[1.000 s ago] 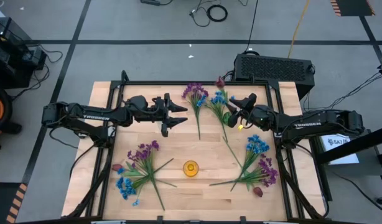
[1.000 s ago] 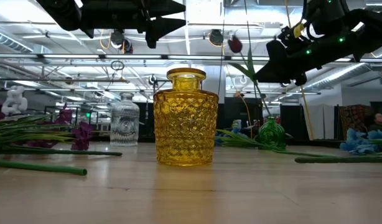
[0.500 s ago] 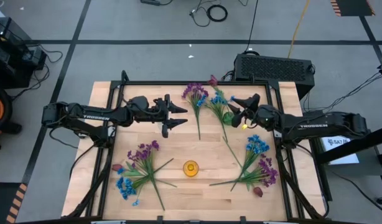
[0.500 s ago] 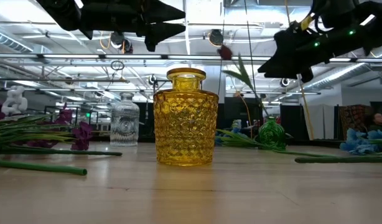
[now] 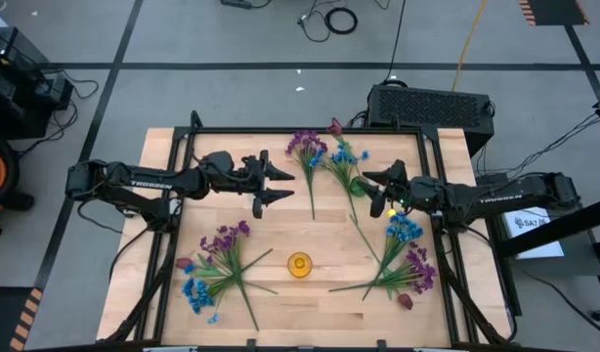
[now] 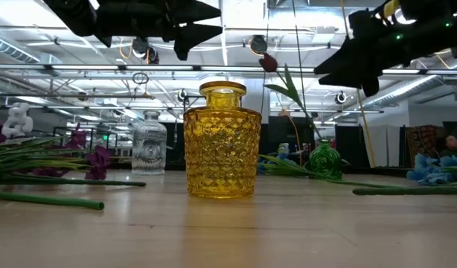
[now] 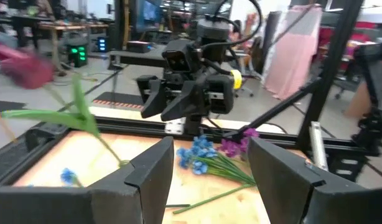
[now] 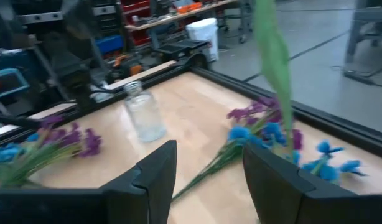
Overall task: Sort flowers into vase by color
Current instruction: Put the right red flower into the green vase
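1. Right tool (image 5: pixel 381 193) hangs open and empty beside the red tulip (image 6: pixel 268 62), which looks propped upright.
2. Left tool (image 5: pixel 278 183) open, waiting.
3. Risk: clipping the stem, toppling it off the tabletop (image 5: pixel 280 235).

Vase (image 5: pixel 299 264) centre-front, flowers (image 5: pixel 219 264) on both sides.

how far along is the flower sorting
Barely begun. One dark red tulip stands upright, its stem leading down to the green vase. Nothing is in hand: the left gripper and right gripper are both open. The yellow vase and clear vase show no stems. The other flowers lie in heaps on the table.
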Motion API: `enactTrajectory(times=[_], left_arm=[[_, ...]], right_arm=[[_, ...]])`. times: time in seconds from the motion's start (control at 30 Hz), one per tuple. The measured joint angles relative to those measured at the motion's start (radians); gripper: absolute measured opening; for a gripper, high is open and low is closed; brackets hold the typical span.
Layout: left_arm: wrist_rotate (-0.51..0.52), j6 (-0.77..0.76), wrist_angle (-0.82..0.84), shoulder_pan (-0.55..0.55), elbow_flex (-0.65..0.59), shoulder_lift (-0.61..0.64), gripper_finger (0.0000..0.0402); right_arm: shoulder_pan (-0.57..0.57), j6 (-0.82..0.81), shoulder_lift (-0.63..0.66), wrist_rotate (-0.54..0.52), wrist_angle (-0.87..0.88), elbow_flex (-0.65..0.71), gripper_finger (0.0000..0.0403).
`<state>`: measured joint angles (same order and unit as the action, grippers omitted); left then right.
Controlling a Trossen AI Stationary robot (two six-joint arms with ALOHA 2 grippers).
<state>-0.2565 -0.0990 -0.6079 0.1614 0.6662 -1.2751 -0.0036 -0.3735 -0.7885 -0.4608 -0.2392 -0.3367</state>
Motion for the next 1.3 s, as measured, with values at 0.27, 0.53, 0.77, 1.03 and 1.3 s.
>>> enactTrajectory(times=[0.27, 0.53, 0.77, 1.03, 1.3], left_arm=[[-0.005, -0.053, -0.002, -0.107, 0.04, 0.0, 0.0212], [0.028, -0.051, 0.258, -0.284, 0.201, 0.0, 0.0212], [0.14, -0.024, 0.648, -0.502, 0.308, 0.001, 0.0212], [0.42, -0.323, 0.965, -0.766, 0.306, -0.016, 0.0212], [0.577, -0.495, 1.05, -0.907, 0.306, -0.075, 0.0212]], right_arm=[[0.068, -0.052, 0.026, 0.021, 0.264, -0.121, 0.0176], [0.201, -0.141, 0.009, 0.022, 0.529, -0.277, 0.0176], [0.299, -0.226, 0.008, 0.018, 0.566, -0.283, 0.0176], [0.345, -0.277, 0.007, 0.018, 0.554, -0.283, 0.0176], [0.389, -0.336, -0.002, 0.016, 0.55, -0.283, 0.0176]])
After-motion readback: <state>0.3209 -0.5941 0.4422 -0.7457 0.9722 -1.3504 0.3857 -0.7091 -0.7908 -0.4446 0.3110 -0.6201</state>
